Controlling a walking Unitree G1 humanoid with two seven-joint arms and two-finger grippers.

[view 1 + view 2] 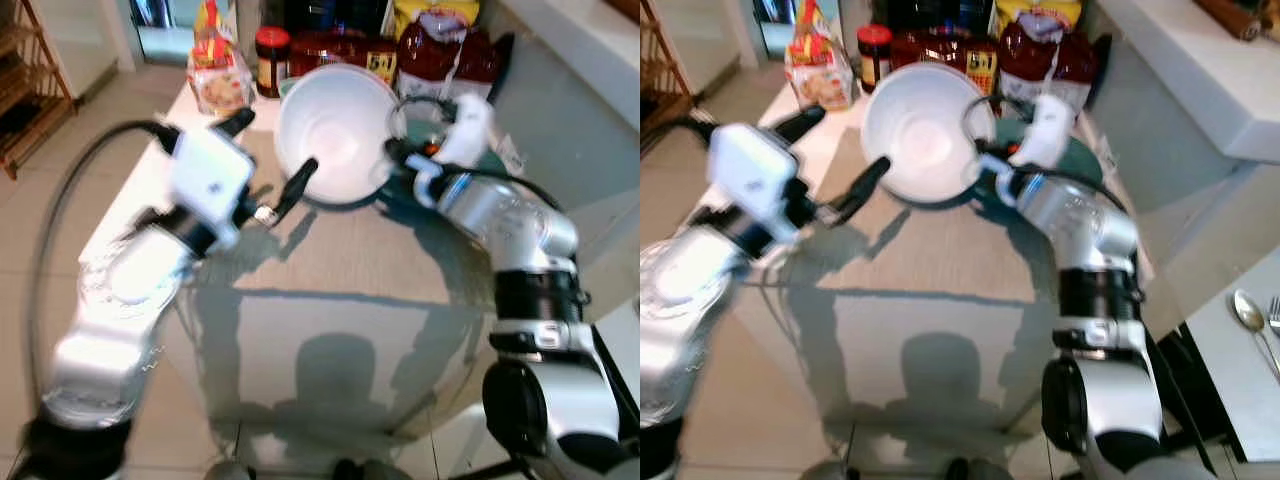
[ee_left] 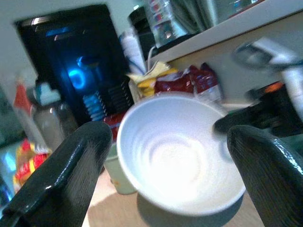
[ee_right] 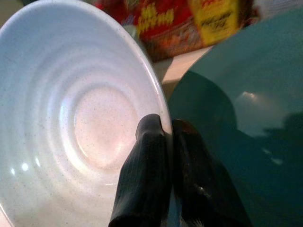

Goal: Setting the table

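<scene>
Right gripper (image 3: 163, 137): its two black fingers (image 3: 142, 179) are closed on the right rim of the white ribbed ceramic bowl (image 1: 335, 130), one finger inside the wall, the other outside. The bowl is lifted and tilted, its opening facing the robot, over the far middle of the counter (image 1: 330, 300). Just behind and to the right of the pinched rim lies a dark teal round dish (image 3: 241, 109), partly hidden by the bowl. Left gripper (image 1: 265, 165): fingers spread wide and holding nothing; one fingertip (image 1: 300, 180) sits at the bowl's near-left rim, contact cannot be told, and the other points toward the far right. In the left wrist view the bowl sits between the two spread fingers. At the far end of the counter, from left: a clear bag of snacks with a red-and-yellow label (image 1: 218, 75), a dark jar with a red lid (image 1: 271, 60), and red packaged goods (image 1: 440, 50). At the near right, on a separate pale surface, lies a metal spoon (image 1: 1250, 320).
</scene>
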